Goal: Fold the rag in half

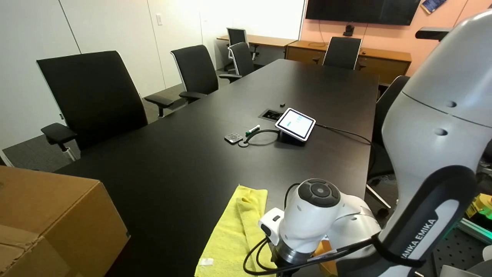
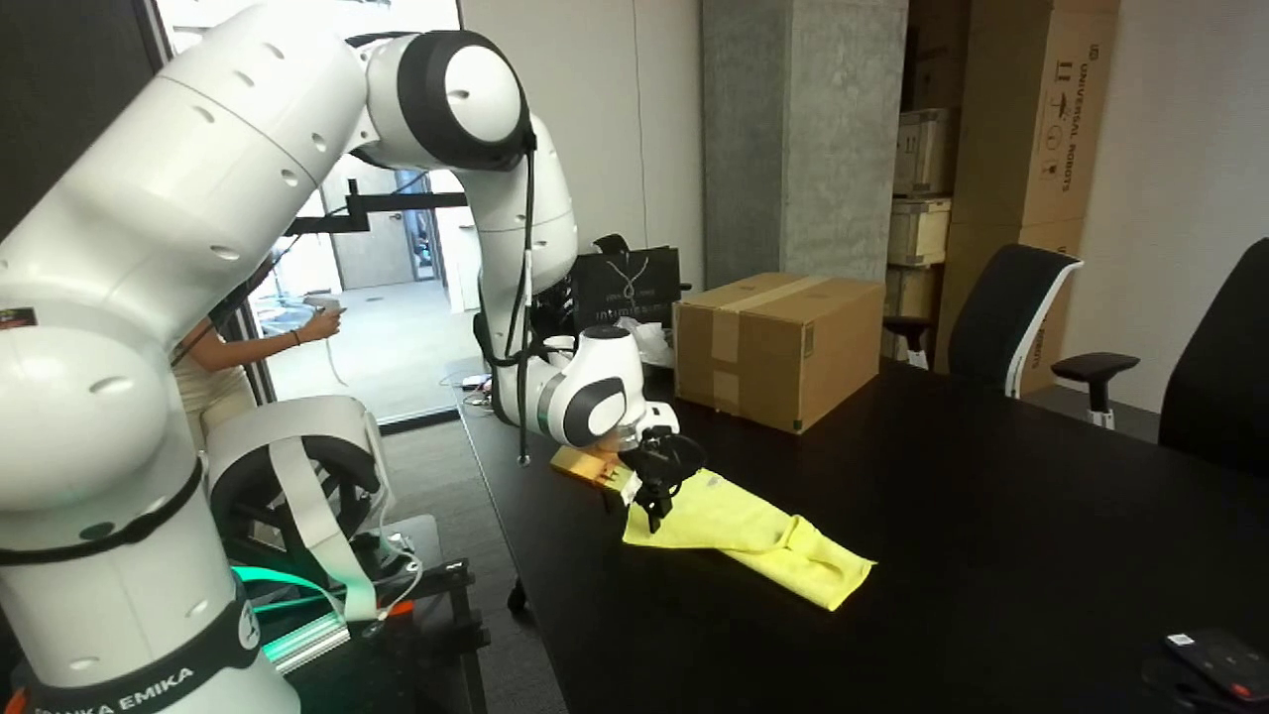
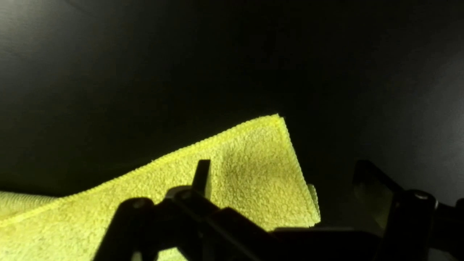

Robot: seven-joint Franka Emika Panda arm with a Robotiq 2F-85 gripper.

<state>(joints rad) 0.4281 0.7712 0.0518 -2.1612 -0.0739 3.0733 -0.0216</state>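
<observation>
The yellow-green rag (image 1: 226,242) lies on the dark table, partly doubled over itself, with a raised wrinkle near its far end. It also shows in an exterior view (image 2: 744,516) as a long, uneven strip. A small white tag is on it. My gripper (image 2: 656,521) is over the rag's end by the table edge, pointing down. In the wrist view the gripper (image 3: 286,172) is open. One finger is over the rag's corner area (image 3: 253,174), and the other is beyond its edge over the table. Nothing is between the fingers tightly; fingertip contact with the rag cannot be told.
A cardboard box (image 2: 753,357) stands on the table beyond the rag. An orange-yellow block (image 2: 585,464) lies by the table edge, close to the gripper. A tablet on a stand (image 1: 296,125), a marker (image 1: 253,130) and cables lie farther along. A remote (image 2: 1219,662) is at the corner.
</observation>
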